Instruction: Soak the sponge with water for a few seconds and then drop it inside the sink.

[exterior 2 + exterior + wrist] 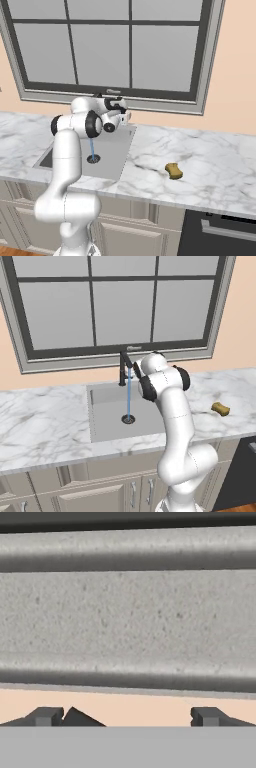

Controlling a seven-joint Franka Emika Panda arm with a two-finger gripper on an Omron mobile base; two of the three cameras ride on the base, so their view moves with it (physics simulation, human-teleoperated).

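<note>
While water [129,393] streams from faucet [123,368] onto drain at centre of sink [107,421], sponge [220,409] lying on tabletop [40,421] at right of frame, well apart from basin. Gripper [125,716] spread wide, empty, facing grey window frame [128,627].

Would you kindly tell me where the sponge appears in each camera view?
Left base view: sponge lies on the marble counter, right of the sink.
Right base view: sponge lies on the counter, centre-right.
Hand view: window frame and wall, no sponge.
Shared landmark: the water stream.
</note>
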